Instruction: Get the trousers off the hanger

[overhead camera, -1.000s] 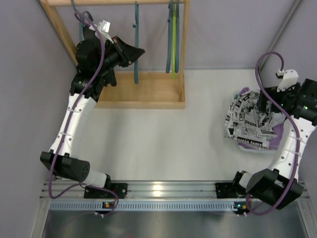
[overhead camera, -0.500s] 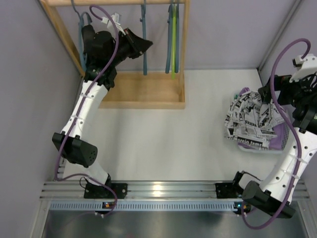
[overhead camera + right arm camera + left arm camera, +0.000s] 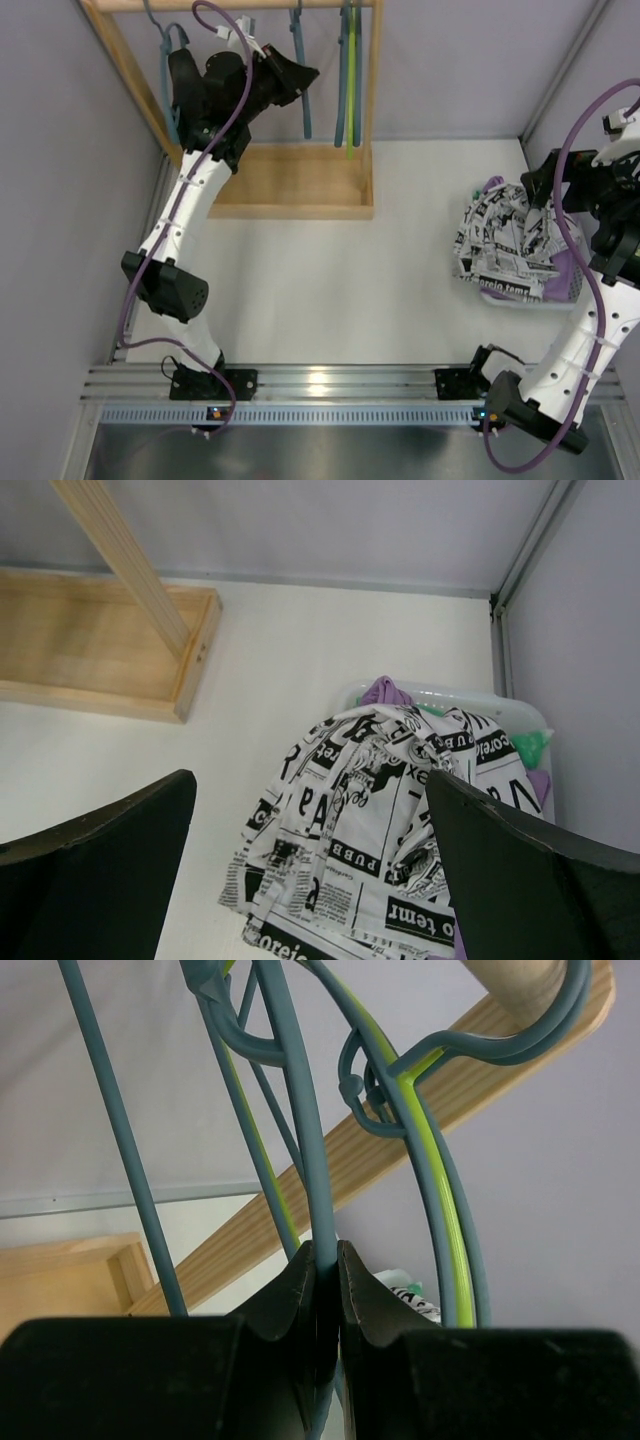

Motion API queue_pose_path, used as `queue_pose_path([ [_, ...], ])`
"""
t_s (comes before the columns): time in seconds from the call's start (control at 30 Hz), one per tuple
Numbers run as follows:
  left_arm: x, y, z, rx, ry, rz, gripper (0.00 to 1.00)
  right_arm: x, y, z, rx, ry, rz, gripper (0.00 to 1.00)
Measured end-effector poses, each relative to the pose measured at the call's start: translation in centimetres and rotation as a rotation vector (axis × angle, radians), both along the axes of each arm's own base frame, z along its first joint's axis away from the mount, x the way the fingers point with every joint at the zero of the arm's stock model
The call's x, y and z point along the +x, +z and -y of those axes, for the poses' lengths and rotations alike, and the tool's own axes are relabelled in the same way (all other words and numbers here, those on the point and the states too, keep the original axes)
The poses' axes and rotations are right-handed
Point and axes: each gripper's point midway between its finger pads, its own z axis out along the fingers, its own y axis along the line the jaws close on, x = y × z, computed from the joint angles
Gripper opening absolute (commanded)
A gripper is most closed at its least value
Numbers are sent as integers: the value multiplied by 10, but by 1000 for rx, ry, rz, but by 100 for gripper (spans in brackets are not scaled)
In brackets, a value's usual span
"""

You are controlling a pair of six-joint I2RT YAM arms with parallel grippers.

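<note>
My left gripper (image 3: 325, 1260) is pinched tight on a blue hanger (image 3: 303, 1130); my right gripper (image 3: 310, 790) gapes wide, empty, over the printed trousers (image 3: 340, 860), heaped by the right wall, purple trousers (image 3: 381, 691) mostly buried underneath.

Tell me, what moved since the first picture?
The left gripper, shut on a blue hanger, slid it rightward on the wooden rack, toward the green hanger. The right gripper, open, pulled up and away from the printed trousers. The printed trousers and the wooden rack stayed put.
</note>
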Motion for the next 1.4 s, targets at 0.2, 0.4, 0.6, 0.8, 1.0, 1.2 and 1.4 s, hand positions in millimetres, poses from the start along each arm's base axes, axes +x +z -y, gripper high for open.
queue_pose_path([
  [0.2,13,-12,8,4,6,-21,0,-2,2,-2,11,0,1,99],
  [0.4,15,-21,20,9,-9,-34,0,-2,3,-3,20,1,1,99],
  [0.6,12,-20,36,15,-25,-24,0,-3,2,-4,23,1,-2,99],
  [0.8,7,-24,60,33,-60,-5,1,-5,3,-5,16,1,2,99],
  [1.0,3,-26,68,58,-63,11,30,-8,5,-7,11,2,11,100],
  [1.2,-3,-34,60,119,-31,12,43,-10,7,-9,10,8,18,99],
  [1.4,-26,-9,36,157,19,71,54,-13,9,-13,8,20,28,99],
])
